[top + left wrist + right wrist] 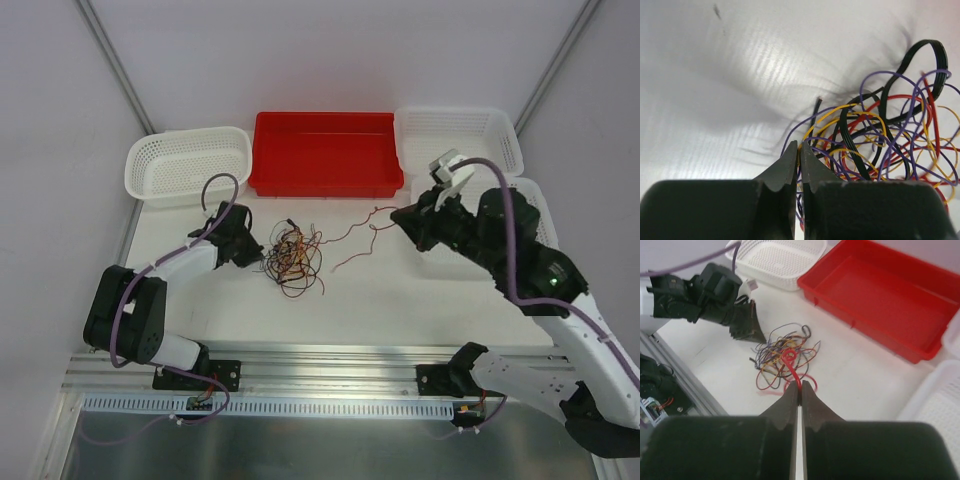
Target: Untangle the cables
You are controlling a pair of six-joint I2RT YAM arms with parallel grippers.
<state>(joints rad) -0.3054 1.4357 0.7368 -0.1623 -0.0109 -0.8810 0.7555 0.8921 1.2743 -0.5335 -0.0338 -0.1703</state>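
Overhead and wrist views of two arms at a white tabletop point(400, 300). The cables point(292, 258), a loose knot of red, black, purple and yellow strands, lie on the tabletop left of centre, in front of the red bin point(325, 150) and apart from it. The left gripper point(799, 150) sits low at the knot's left edge. Its jaws are clenched tip to tip, with a yellow strand showing in the seam between them and other loops crowding just to their right. In the left wrist view a flat black loop stands highest in the heap. The right gripper point(800, 389) is raised right of the knot, near the bin's front right corner. Its jaws are clenched on the red cable point(788, 356), which runs from their tips in a wavy line down to the knot, where it curls into a small loop. A second red length trails on the tabletop between the knot and the right arm. One white basket point(188, 165) stands left of the bin and another point(458, 135) to its right. A third basket point(533, 200) lies beneath the right arm. The bin and both back baskets hold nothing.
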